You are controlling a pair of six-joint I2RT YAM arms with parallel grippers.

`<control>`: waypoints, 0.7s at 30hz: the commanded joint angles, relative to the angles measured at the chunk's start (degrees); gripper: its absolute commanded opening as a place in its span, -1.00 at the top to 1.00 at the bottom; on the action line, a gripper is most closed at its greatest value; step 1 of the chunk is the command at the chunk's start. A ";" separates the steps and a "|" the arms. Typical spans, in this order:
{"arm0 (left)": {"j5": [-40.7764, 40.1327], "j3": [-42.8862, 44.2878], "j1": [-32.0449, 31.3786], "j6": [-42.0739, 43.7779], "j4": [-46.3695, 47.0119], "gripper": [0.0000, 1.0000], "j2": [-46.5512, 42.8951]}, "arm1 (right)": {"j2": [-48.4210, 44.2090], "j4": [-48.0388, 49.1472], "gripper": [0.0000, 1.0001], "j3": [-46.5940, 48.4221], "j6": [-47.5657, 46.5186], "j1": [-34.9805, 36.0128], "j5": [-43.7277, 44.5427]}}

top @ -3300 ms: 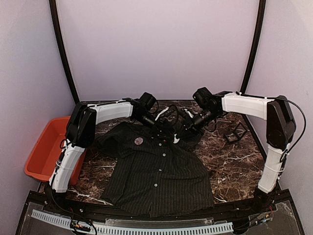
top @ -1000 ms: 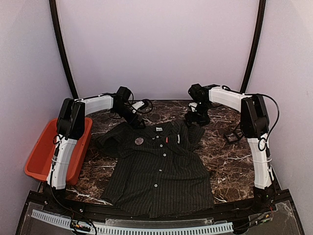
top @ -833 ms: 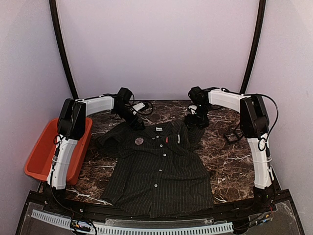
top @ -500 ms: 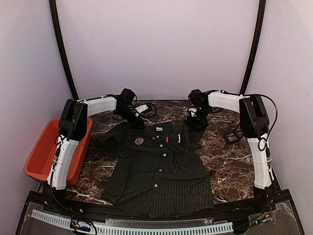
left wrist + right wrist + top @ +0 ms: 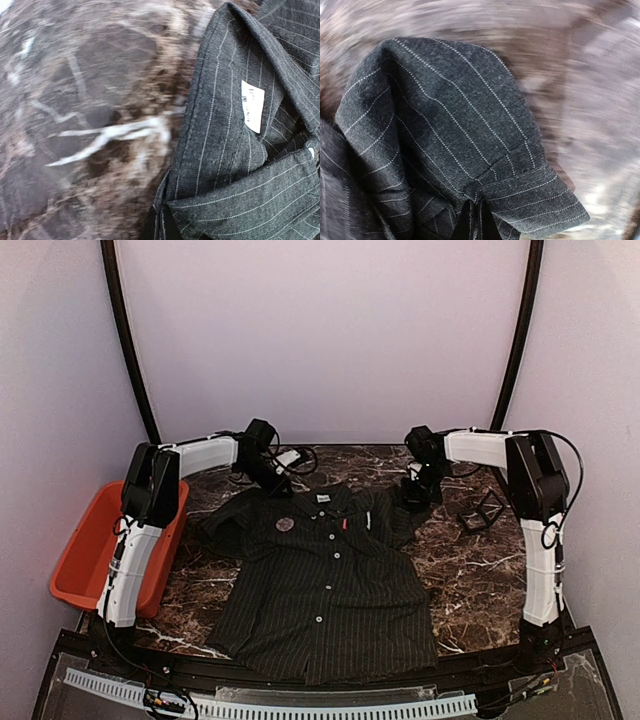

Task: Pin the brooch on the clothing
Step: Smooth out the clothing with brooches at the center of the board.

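Left pincer (image 5: 279, 486) clamped on shirt (image 5: 322, 585), right pincer (image 5: 475, 221) clamped on sleeve (image 5: 447, 125), orange bin (image 5: 82, 552), contents unseen

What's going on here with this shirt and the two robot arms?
A dark pinstriped shirt lies spread front-up on the marble table. The left arm has its jaws pinched on the fabric by the collar. The right arm has its jaws pinched on the hem of a sleeve, apparently to pull the shirt flat. A round brooch sits on the chest; whether it is fastened can't be told.
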 commanded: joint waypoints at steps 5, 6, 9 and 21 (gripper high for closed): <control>-13.48 2.54 3.48 -9.07 7.32 0.99 -0.26 | -4.58 -1.25 1.00 -4.69 6.64 -4.29 12.06; -15.68 2.65 3.63 -9.32 7.78 0.99 -0.27 | -4.93 -1.17 1.00 -4.90 7.01 -4.65 12.72; -17.62 3.02 3.76 -9.79 10.65 0.99 -0.23 | -5.12 -0.94 1.00 -4.97 7.63 -5.49 13.97; -18.45 7.20 3.77 -10.18 10.94 0.65 3.44 | -5.08 -2.66 1.00 -0.16 7.42 -6.27 16.90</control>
